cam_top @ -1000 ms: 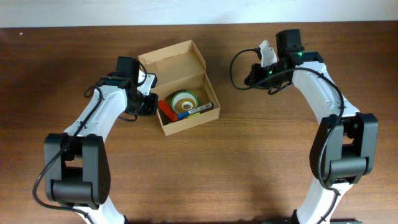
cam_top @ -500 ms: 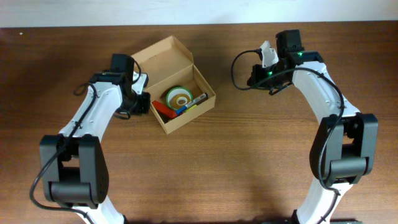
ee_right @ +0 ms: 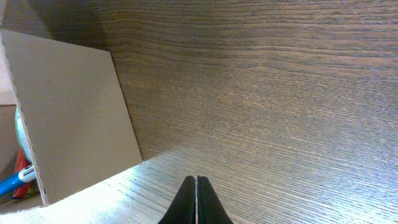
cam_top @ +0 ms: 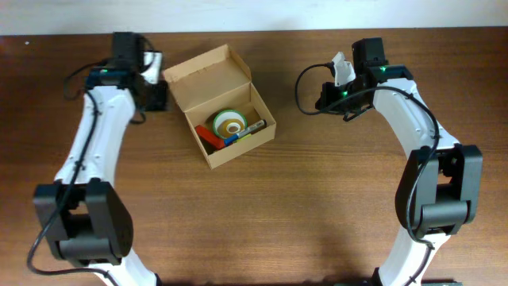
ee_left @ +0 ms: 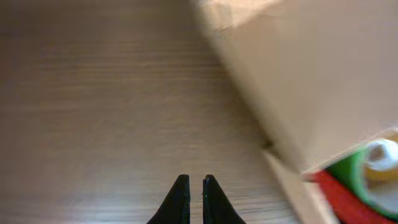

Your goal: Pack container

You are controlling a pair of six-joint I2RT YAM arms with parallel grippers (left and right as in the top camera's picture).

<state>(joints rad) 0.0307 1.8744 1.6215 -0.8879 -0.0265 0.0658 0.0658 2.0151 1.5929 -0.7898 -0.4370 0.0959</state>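
Overhead view, read from the near edge outward. Both arm bases are seen at the near edge of the brown wood-grain surface [cam_top: 278,222], one on either side of centre.

Further out, left of centre, the container [cam_top: 242,149] is found resting on the surface, turned at an angle. Its flap lid [cam_top: 208,73] is folded back and stands open on the far side. Inside, a green-rimmed tape roll [cam_top: 230,123] is noted lying flat. A red item [cam_top: 210,140] lies along its left side, and markers [cam_top: 248,132] are laid by the near-right wall.

At the far left, the left end effector [cam_top: 155,94] is positioned just beside the left edge of the open lid. Contact cannot be determined from above. In the left wrist view it is seen nearly closed, with only a thin slit left between the tips and nothing gripped. Bare surface lies beneath it. The container is recorded there as a blurred tan wall to the right, apart from the tips.

To the right of the container, and apart from it, the right end effector [cam_top: 321,101] is held above bare surface. In the right wrist view its tips are pressed fully together with nothing between them. An outer wall of the container is seen at the left of that view.
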